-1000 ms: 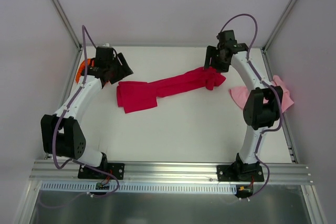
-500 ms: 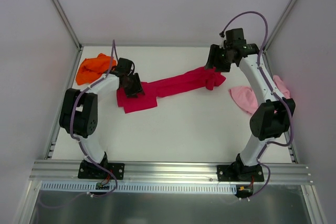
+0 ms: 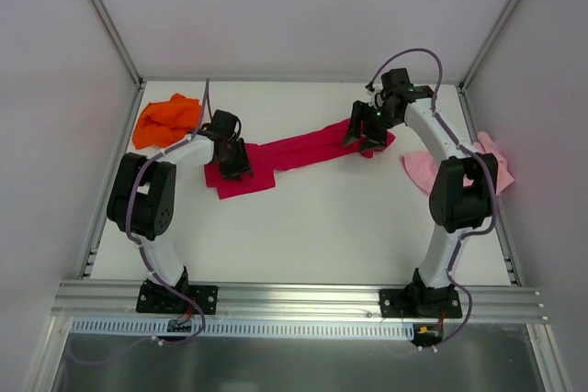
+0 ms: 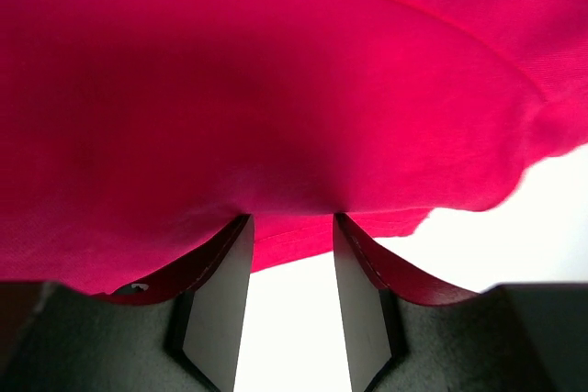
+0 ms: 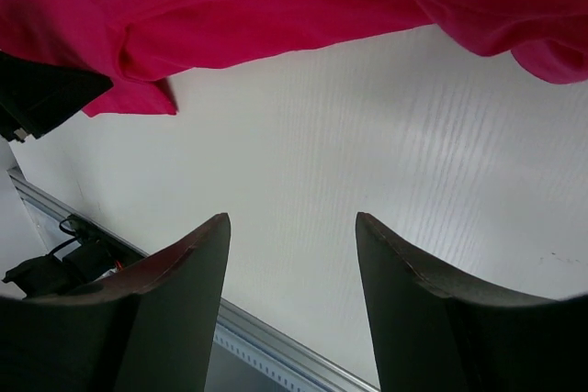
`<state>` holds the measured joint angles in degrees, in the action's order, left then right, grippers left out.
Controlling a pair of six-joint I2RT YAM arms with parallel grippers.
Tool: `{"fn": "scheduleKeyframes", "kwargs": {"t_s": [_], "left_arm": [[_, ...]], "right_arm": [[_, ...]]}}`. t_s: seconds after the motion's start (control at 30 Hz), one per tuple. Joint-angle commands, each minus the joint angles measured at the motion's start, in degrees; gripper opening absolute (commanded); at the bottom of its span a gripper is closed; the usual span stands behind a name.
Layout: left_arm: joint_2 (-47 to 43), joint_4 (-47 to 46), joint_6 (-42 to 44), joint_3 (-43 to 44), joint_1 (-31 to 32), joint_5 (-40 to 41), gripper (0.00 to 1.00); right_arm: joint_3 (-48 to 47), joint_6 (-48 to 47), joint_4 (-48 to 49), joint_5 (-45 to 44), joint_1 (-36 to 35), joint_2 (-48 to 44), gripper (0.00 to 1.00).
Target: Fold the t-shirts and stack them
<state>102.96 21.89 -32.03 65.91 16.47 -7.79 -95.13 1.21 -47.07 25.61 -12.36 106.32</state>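
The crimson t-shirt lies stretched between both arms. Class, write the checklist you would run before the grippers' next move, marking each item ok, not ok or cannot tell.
1. Left gripper reaches the crimson t-shirt: ok, its tips are at the cloth's edge.
2. Left gripper holds cloth: not ok, jaws apart, with the table showing between them.
3. Right gripper above the shirt's right end: ok in the top view.
4. Right gripper holds cloth: not ok, open with nothing between its fingers.
5. Shirt spread flat: not ok, pulled into a narrow band and bunched at the right.
6. Orange t-shirt and pink t-shirt out of the way: ok, both lie apart.
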Motion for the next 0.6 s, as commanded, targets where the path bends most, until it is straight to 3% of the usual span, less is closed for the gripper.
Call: {"fn": "scheduleKeyframes", "kwargs": {"t_s": [0.0,0.23,0.4,0.57], "left_arm": [[-2.05,1.66,0.39,-1.66,0.06,3.39,0.40],[-5.31,3.86,0.83,-2.89,0.06,5.77,0.39],[-6.01,5.18,1.27,-3.24,0.14,6.38,0.39],[-6.54,6.58,1.62,-3.42,0.14,6.91,0.39]], "right_arm": [[-3.12,-0.51,-2.66,1.38,0.06,4.76,0.61],[-12.43,-0.77,-5.58,-3.10,0.06,15.74,0.64],[-13.23,0.81,2.94,-3.54,0.06,17.95,0.64],[-24.12,-0.33,-0.38,-10.65,0.32,23.22,0.64]]}}
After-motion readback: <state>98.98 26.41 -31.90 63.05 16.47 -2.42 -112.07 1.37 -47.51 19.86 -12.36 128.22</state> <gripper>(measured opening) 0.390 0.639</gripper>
